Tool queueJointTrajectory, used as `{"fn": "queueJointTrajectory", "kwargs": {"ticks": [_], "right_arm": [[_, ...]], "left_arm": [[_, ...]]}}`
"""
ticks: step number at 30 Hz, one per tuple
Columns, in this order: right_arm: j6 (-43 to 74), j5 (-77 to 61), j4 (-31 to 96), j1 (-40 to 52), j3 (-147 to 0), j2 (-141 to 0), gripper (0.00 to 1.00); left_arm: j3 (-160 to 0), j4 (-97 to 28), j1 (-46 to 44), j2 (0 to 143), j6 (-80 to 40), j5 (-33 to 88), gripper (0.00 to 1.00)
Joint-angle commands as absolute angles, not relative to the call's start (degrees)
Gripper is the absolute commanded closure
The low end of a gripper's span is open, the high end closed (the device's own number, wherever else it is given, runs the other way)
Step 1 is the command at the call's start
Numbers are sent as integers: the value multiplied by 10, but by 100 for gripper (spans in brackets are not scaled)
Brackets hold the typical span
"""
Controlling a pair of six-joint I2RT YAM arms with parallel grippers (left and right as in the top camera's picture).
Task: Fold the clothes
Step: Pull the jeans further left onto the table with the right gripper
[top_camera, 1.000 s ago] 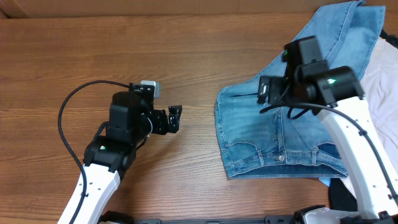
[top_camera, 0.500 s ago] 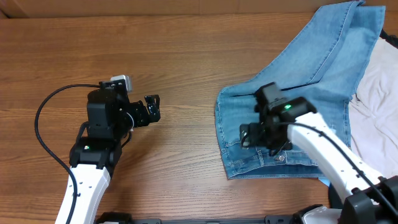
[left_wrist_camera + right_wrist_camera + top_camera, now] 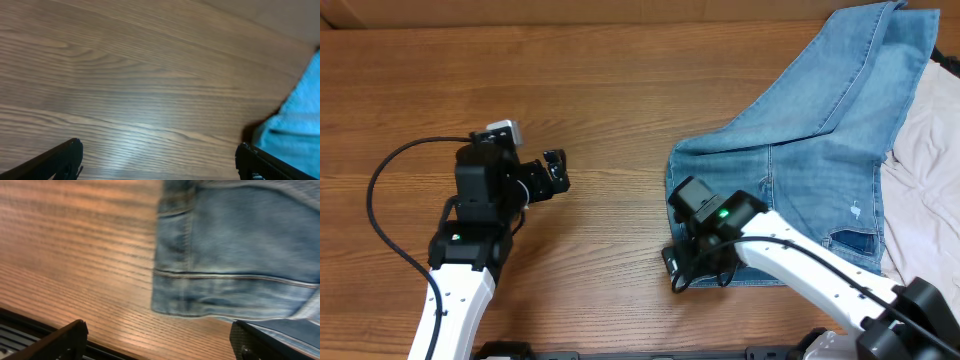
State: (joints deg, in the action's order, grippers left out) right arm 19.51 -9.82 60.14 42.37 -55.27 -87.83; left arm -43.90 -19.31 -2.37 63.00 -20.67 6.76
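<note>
The clothes, a pair of light-blue faded jeans, lie on the right of the wooden table, one leg stretching to the far right corner. My right gripper hangs open over the jeans' near left corner. In the right wrist view its fingers straddle the stitched denim edge, holding nothing. My left gripper stands open over bare wood at the left, well apart from the jeans. In its wrist view, the jeans' left edge shows past the right fingertip.
A beige garment lies at the right edge, partly under the jeans. The table's front edge with a dark rail runs close below my right gripper. A black cable loops behind my left arm.
My right arm has swung from over the middle of the jeans down to their near left corner. My left arm has drawn back to the left, away from the jeans.
</note>
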Motion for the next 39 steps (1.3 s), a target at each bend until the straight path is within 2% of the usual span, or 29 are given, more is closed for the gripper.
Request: {"fn": "queueJointTrajectory", "kwargs": {"ticks": [1,5,7,10,12,13,14,18,24,30,31,33,38,39], "right_arm": [[203,-88,598,439,-550,-910,6],[202,-86,598,442,-550,-954,9],[202,-86,596,442,-550,-974,17],[210,-84,587,442,-550,-1001,52],[213,-81,581,442,-550,-1006,72],[213,-74,576,442,-550,-1006,85],[213,-69,574,442,-552,-1006,89],[190,-70,580,442,-582,-1006,93],[117,-83,590,449,-736,-1006,95],[115,-117,520,454,-821,-1006,95],[115,-129,509,454,-824,-1006,85],[115,-143,505,454,-824,-1006,51],[101,-93,545,449,-824,-1006,14],[107,-70,553,444,-824,-1004,12]], "left_arm": [[-452,-194,2,618,-219,54,0],[-452,-195,38,618,-224,61,0],[-452,-196,48,618,-223,60,0],[-452,-198,59,618,-223,60,0],[-452,-199,60,618,-223,60,0],[-452,-199,60,618,-223,60,0],[-452,-199,60,618,-223,57,0],[-455,-194,63,617,-208,24,0],[-517,-225,106,616,-181,23,0],[-554,-246,132,616,-180,26,0],[-554,-248,132,616,-180,26,0],[-554,-257,132,616,-180,30,0],[-554,-281,130,616,-180,86,0],[-554,-284,130,616,-180,102,0]]}}
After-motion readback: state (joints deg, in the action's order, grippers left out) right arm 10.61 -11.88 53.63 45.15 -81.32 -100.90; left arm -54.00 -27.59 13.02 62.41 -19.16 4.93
